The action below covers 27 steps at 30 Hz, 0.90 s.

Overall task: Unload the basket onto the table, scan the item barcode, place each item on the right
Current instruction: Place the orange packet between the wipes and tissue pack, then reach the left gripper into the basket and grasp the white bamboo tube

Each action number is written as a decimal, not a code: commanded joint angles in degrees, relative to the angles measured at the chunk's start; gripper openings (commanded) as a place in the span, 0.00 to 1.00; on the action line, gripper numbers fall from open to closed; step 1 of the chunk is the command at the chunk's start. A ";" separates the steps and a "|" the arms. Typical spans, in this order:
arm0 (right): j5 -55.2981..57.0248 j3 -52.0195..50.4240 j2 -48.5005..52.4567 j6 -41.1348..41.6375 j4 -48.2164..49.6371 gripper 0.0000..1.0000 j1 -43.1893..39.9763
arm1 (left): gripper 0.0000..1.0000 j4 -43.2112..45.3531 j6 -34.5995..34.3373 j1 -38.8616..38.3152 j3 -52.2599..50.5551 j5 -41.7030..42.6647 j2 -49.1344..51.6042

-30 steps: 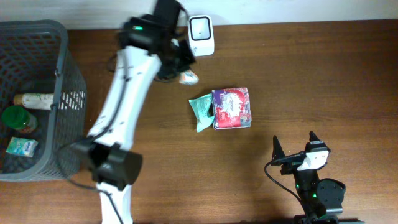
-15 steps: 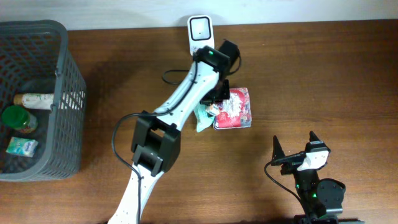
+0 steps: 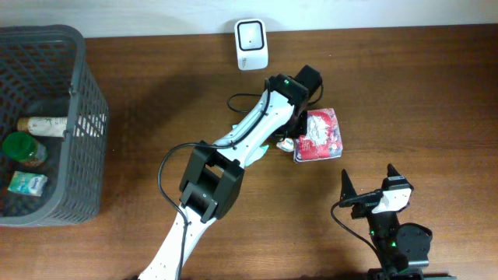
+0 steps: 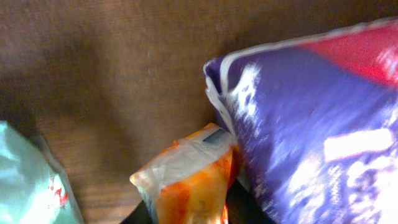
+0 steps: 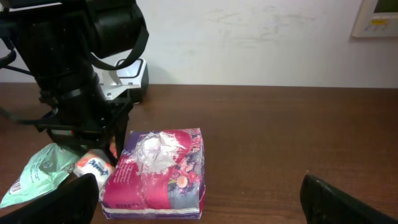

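Packet [image 4: 186,180]: small, crinkled clear-and-orange film, its blue script too blurred for us to read. It lies on the table [image 3: 405,93], pressed against the glossy purple floral tissue pack [image 5: 161,165], with a green pouch [image 5: 37,168] just beside. Left gripper [image 5: 117,140] stands over it; open or gripping, we cannot tell. Right gripper [image 3: 369,183] is spread wide, empty.

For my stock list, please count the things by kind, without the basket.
Soft packs: 3 (tissue pack, teal pouch, orange packet)
Bottles, jars: 2 (bottle, green jar)
Carton: 1
Scanner: 1
Total: 7
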 commanded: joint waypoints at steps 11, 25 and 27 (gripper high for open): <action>0.50 -0.52 -0.17 0.42 -0.02 0.99 0.46 | 0.90 -23.56 4.63 9.84 35.63 3.06 0.68; 0.50 -0.52 -0.17 0.42 -0.04 0.99 0.46 | 0.99 -26.47 7.28 40.30 45.86 2.25 -27.02; 0.50 -0.52 -0.17 0.42 -0.02 0.99 0.46 | 0.99 -26.47 8.04 48.09 45.83 2.19 -28.06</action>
